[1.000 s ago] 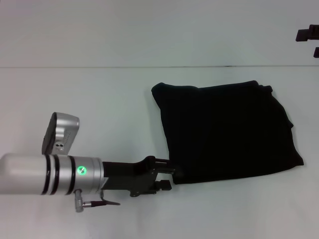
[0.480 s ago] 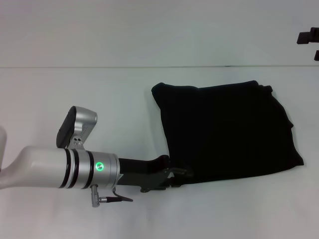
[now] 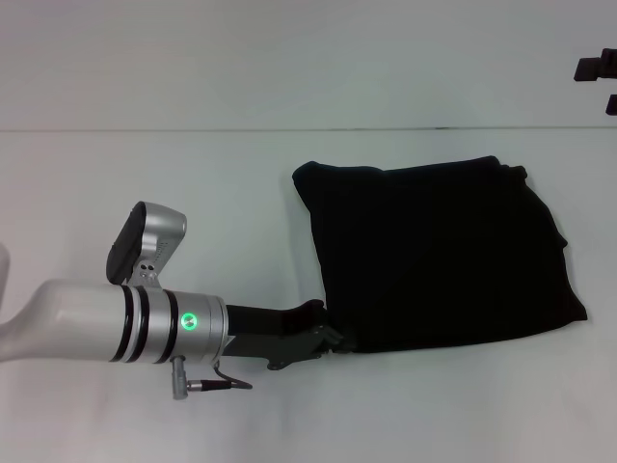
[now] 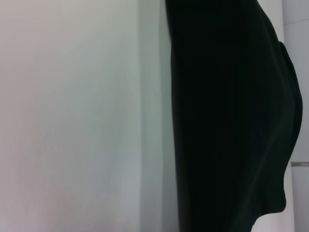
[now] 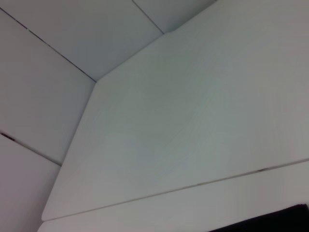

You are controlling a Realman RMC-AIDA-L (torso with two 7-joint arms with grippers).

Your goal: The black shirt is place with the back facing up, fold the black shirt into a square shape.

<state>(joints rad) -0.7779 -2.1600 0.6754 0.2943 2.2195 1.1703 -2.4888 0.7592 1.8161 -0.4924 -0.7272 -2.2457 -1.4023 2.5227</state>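
The black shirt (image 3: 439,256) already lies in a compact, roughly four-sided packet on the white worktop (image 3: 145,174), so I judge that most of the folding is done. Its outline is not yet a clean square: the edge far from my left jaws (image 3: 333,340) bulges and shows loose layers, and the near corner beside my left jaws is rounded. No sleeve and no lettering is visible, so I cannot say which side faces up.

My left jaws are low on the worktop, touching the nearest corner of the shirt, and the rest of the cloth spreads ahead of them and away to the far side. Black fingers against black cloth: I cannot tell whether they are spread, closed or pinching the hem. From my left wrist the shirt (image 4: 227,116) fills one side as a long dark edge.

My right jaws are just visible at the right edge of the head view; that arm's camera shows mainly bare worktop and only a sliver of the shirt (image 5: 270,222).

Around my left jaws the worktop carries nothing else. The small dark parts well beyond the shirt are my right jaws, out of the way.
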